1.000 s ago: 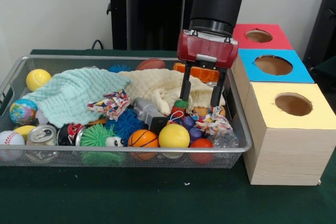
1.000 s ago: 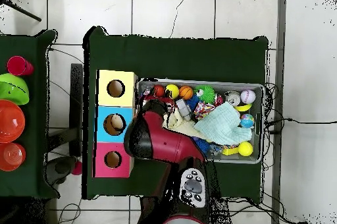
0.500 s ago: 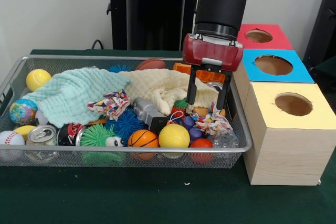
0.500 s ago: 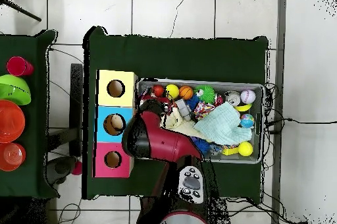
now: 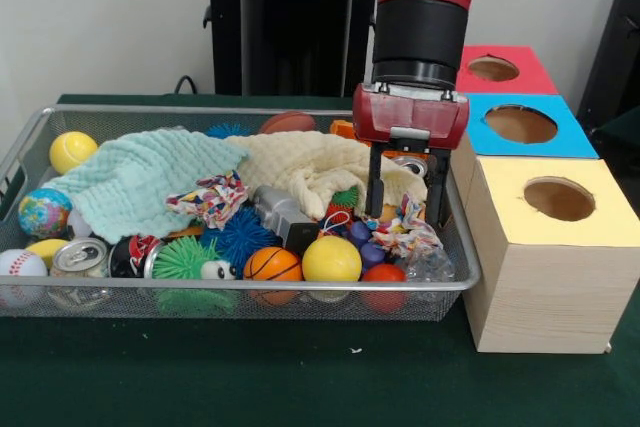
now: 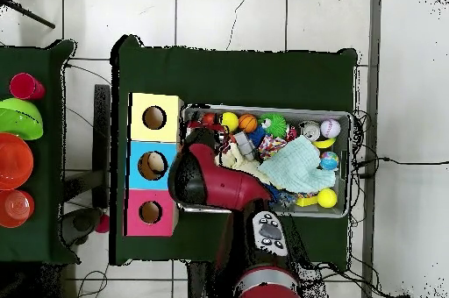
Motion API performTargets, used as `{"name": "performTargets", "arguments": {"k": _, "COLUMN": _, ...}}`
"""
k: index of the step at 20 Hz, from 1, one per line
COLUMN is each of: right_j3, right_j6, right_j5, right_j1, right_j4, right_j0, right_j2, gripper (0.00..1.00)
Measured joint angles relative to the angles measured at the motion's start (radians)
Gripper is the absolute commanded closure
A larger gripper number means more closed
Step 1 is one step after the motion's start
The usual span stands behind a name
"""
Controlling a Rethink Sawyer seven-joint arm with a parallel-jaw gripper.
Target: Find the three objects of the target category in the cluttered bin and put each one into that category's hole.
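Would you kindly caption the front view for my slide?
Red-and-black open gripper lowered into cluttered silver wire-mesh bin beside pale wooden box.

I see a dark green worktop [image 5: 250, 377] carrying the bin [image 5: 240, 292] and, touching its right end, the wooden box [image 5: 545, 297].

A mint cloth [image 5: 140, 179] is lying draped beside a cream cloth [image 5: 305, 164]. A can [image 5: 80, 258] is sitting next to a baseball [image 5: 20, 265] and a globe ball [image 5: 44, 212]. A green spiky toy [image 5: 185, 258], mini basketball [image 5: 272, 265] and yellow ball [image 5: 331, 259] are lining up along the near side. Red [image 6: 26, 87], green [image 6: 17, 117] and orange bowls [image 6: 16, 160] are sitting on a side table.
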Motion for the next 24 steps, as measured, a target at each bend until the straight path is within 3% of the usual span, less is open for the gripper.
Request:
{"name": "performTargets", "arguments": {"k": 7, "right_j3": 0.021, "right_j6": 0.000, "right_j5": -0.001, "right_j1": -0.005, "right_j4": -0.122, "right_j0": -0.142, "right_j2": 0.113, "gripper": 0.00}}
{"name": "performTargets", "arguments": {"k": 9, "right_j3": 0.033, "right_j6": 0.000, "right_j5": -0.001, "right_j1": -0.012, "right_j4": -0.176, "right_j0": -0.216, "right_j2": 0.162, "gripper": 0.00}}
{"name": "performTargets", "arguments": {"k": 12, "right_j3": 0.046, "right_j6": 0.000, "right_j5": -0.001, "right_j1": -0.018, "right_j4": -0.204, "right_j0": -0.265, "right_j2": 0.190, "gripper": 0.00}}
{"name": "performTargets", "arguments": {"k": 24, "right_j3": 0.081, "right_j6": 0.000, "right_j5": -0.001, "right_j1": -0.025, "right_j4": -0.212, "right_j0": -0.298, "right_j2": 0.233, "gripper": 0.00}}
